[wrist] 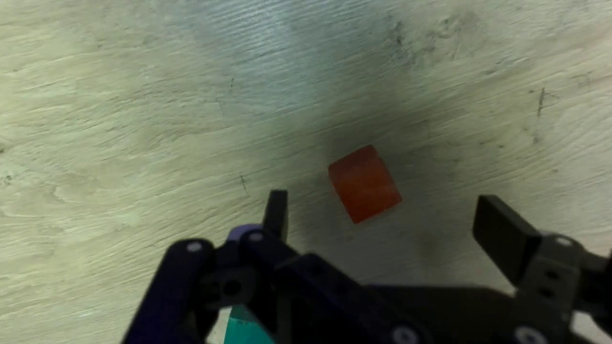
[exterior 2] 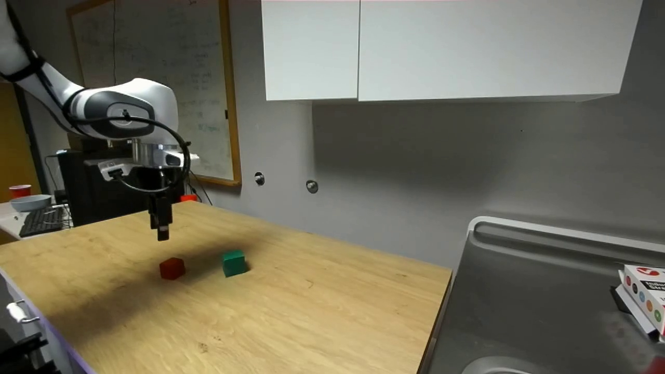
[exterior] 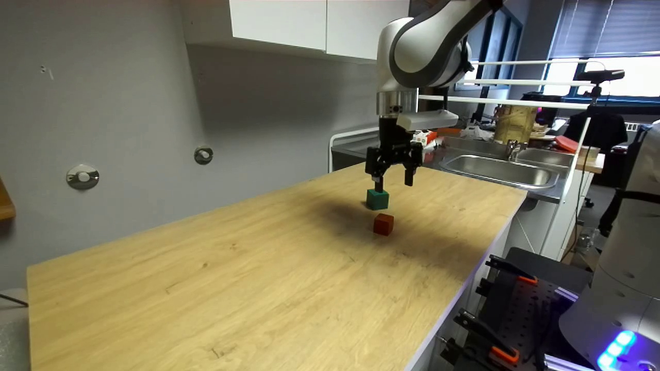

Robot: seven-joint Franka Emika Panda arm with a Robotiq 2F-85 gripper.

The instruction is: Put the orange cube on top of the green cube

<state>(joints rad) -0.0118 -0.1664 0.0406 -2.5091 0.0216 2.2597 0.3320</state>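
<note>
The orange cube point(exterior: 383, 225) rests on the wooden tabletop in both exterior views point(exterior 2: 172, 268). In the wrist view it point(wrist: 366, 186) appears turned at an angle, between and a little ahead of the fingertips. The green cube point(exterior: 377, 199) stands on the table a short way from it, apart, also in an exterior view point(exterior 2: 234, 263). In the wrist view only a corner of the green cube point(wrist: 244, 329) shows at the bottom; the gripper hides the rest. My gripper point(exterior: 394, 185) point(exterior 2: 163, 236) is open and empty, pointing down above the table, higher than both cubes.
The wooden tabletop point(exterior: 232, 288) borders a grey wall, with white cabinets point(exterior: 278, 23) above. A metal sink point(exterior: 497, 170) lies past its far end. A box point(exterior 2: 644, 293) sits on the metal drainboard point(exterior 2: 540, 296). The table's front edge runs near the robot base.
</note>
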